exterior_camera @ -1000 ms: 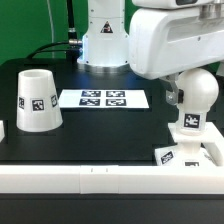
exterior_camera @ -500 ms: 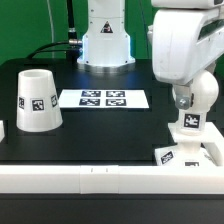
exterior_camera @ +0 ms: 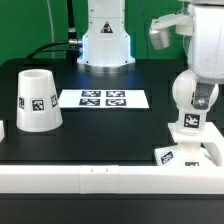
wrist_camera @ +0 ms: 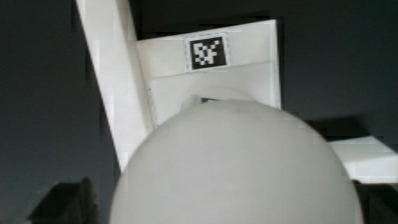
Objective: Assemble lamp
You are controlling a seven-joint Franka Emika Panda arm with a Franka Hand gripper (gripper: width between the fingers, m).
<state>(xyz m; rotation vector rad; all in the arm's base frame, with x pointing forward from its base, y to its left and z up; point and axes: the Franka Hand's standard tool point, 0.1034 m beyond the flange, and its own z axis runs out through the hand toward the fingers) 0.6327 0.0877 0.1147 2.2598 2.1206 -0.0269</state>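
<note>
The white round bulb (exterior_camera: 192, 93) stands upright by its tagged neck on the flat square base (exterior_camera: 185, 153) at the exterior view's right front. My arm's hand (exterior_camera: 195, 35) hangs straight over it. In the wrist view the bulb (wrist_camera: 222, 160) fills the picture, with the base (wrist_camera: 222, 80) and its tag beyond it. My gripper (wrist_camera: 222, 208) straddles the bulb, and a dark fingertip (wrist_camera: 63, 205) shows at its side. I cannot see whether the fingers press on the bulb. The tapered shade (exterior_camera: 37, 98) stands mouth down at the exterior view's left, far from the gripper.
The marker board (exterior_camera: 103, 98) lies flat at the table's middle back. A white rail (exterior_camera: 100, 178) runs along the front edge, close to the base; it shows in the wrist view (wrist_camera: 111, 90) too. The robot's pedestal (exterior_camera: 105, 40) stands behind the board.
The hand has turned above the bulb and the arm's bulk has swung toward the exterior view's right. The bulb, its neck tag, the base and the shade have stayed in place.
</note>
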